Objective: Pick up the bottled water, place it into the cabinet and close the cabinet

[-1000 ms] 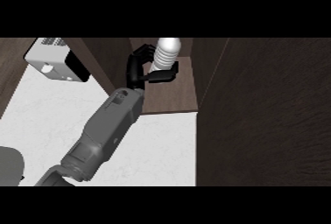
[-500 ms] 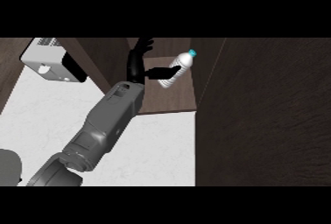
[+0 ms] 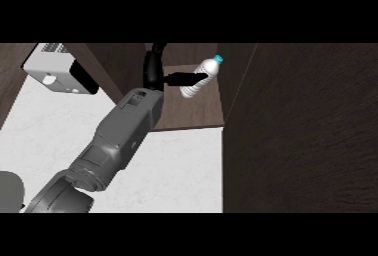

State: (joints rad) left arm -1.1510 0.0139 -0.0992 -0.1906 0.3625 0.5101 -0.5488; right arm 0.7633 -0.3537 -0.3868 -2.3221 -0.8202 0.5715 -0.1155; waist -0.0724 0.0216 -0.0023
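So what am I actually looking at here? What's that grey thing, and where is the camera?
The camera sits in the robot's head and looks steeply down at a kitchen counter, the pale marbled surface. The grey shape rising from the bottom left is the robot's forearm. It ends in a black hand whose fingers are straight, with the thumb pointing at a bottled water that has a blue cap. The bottle stands tilted on the dark wooden cabinet shelf; the hand no longer wraps it as it did a second ago. The tall dark panel on the right is the cabinet door. The white box at top left is a small appliance on the counter. Only one hand shows.
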